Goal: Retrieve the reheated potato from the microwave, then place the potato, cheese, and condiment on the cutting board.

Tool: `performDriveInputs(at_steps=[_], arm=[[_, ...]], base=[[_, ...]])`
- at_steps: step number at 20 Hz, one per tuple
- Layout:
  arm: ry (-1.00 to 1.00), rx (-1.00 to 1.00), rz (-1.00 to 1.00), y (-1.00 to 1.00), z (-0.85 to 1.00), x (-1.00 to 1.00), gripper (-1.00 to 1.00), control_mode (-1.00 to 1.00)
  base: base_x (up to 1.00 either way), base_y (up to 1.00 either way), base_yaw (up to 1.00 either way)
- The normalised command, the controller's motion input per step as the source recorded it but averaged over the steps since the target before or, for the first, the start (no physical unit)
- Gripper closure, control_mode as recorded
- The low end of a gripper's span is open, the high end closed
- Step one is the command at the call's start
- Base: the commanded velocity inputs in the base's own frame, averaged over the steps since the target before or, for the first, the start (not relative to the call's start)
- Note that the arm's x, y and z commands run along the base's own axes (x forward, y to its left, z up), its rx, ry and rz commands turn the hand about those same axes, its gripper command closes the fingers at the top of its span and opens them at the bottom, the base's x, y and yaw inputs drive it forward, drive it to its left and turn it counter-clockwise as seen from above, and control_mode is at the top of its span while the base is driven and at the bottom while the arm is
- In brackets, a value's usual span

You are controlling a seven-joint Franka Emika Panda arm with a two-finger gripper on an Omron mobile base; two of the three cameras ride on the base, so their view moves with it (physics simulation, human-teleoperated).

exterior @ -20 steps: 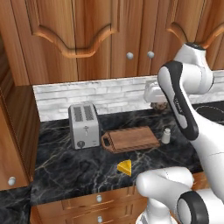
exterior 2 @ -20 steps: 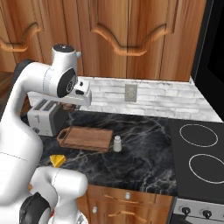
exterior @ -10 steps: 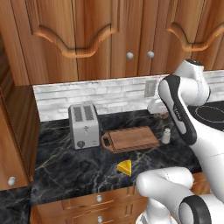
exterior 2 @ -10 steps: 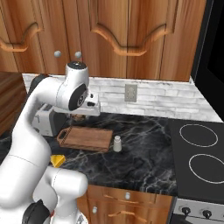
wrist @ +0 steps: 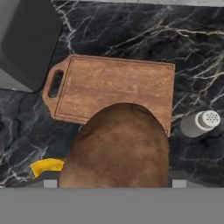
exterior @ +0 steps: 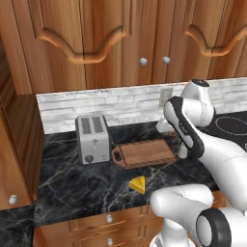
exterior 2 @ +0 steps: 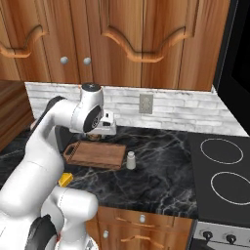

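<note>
My gripper [wrist: 114, 181] is shut on the potato [wrist: 118, 146], a mottled brown lump that bulges close to the hand camera. It hangs above the near right part of the cutting board [wrist: 118, 87], a reddish-brown board with its handle cut-out at the left. From the right base the gripper [exterior 2: 100, 133] hovers over the board's far edge [exterior 2: 95, 154]. The yellow cheese [exterior: 137, 184] wedge lies on the counter in front of the board [exterior: 144, 153]. The condiment [exterior 2: 131, 160], a small white shaker, stands just right of the board. The microwave's [exterior 2: 241, 53] dark side shows at the upper right.
A silver toaster [exterior: 92, 137] stands left of the board. The black stove top [exterior 2: 224, 166] with ring burners lies to the right. Wooden cabinets hang above the white brick backsplash [exterior 2: 185, 110], which carries a wall socket.
The arm has come down and swung toward the cutting board with the potato in its grip. The board, cheese and shaker have stayed put.
</note>
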Motion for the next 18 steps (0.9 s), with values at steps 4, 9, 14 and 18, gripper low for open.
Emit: performDriveInputs(at_steps=[4,9,14,18], arm=[[-0.04,-0.05,0.00,0.00,-0.48,0.48,1.00,-1.00],[-0.01,-0.05,0.00,-0.03,-0.49,0.52,1.00,-1.00],[0.00,-0.04,0.00,-0.05,-0.45,0.47,1.00,-1.00],[0.00,0.00,0.00,-0.12,-0.44,0.46,1.00,-1.00]], base=[[0.00,0.00,0.00],[0.00,0.00,0.00],[0.00,0.00,0.00],[0.00,0.00,0.00]])
